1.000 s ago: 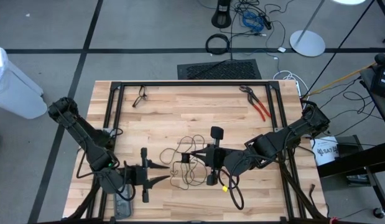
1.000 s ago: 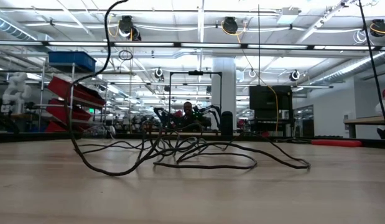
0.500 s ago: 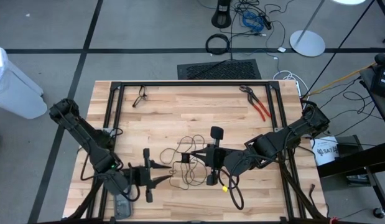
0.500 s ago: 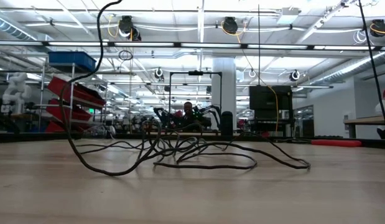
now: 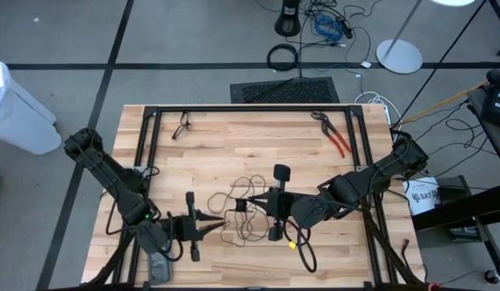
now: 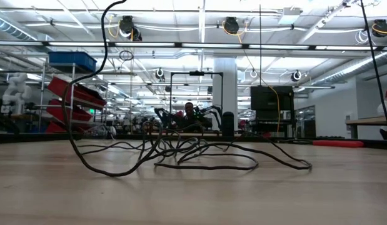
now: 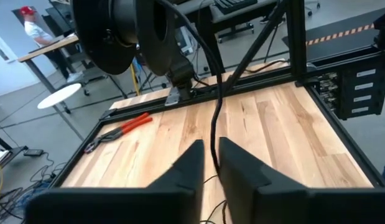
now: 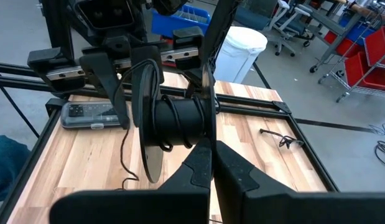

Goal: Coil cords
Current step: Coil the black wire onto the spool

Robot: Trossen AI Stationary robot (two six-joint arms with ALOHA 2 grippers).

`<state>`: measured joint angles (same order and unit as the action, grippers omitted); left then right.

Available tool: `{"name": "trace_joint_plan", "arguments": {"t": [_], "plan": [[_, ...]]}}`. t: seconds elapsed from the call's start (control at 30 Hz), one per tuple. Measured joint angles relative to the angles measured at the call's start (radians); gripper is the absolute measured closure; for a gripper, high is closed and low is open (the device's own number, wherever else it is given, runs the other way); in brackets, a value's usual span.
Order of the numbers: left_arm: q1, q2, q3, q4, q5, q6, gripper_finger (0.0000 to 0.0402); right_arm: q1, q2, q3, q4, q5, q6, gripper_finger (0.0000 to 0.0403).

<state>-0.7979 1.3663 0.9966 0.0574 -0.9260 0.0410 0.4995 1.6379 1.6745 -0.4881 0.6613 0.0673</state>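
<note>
Jaws of my left gripper (image 7: 211,155) stand nearly closed with a strand of the cord (image 5: 248,187) running between them, apparently pinched. My right gripper (image 5: 243,204) is fully closed at the tangle's 3 o'clock side (whether it pins a strand I cannot tell). The cord sprawls in loose loops just 6 o'clock of the middle of the table (image 5: 233,137). It looks light, limp and springy, likely to snag on itself, so I judge one free strand the best hold. Red-handled pliers (image 5: 334,136) at 2 o'clock and a small dark item (image 5: 182,127) at 10 o'clock lie well apart, obstructing nothing.
</note>
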Motion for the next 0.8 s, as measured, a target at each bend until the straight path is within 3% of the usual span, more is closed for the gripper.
{"name": "trace_joint_plan", "arguments": {"t": [0.17,0.5,0.8], "plan": [[0.0,0.0,0.0,0.0,-0.015,-0.005,0.0395,0.0,0.0,0.0,0.0,0.0,0.0,0.0403],[0.004,0.0,0.0,-0.129,-0.197,-0.116,0.0399,0.0,0.0,0.0,0.042,-0.009,0.02,0.0403],[0.057,0.0,0.0,-0.203,-0.186,-0.247,0.04,-0.005,0.018,0.0,0.164,-0.015,0.013,0.0403]]}}
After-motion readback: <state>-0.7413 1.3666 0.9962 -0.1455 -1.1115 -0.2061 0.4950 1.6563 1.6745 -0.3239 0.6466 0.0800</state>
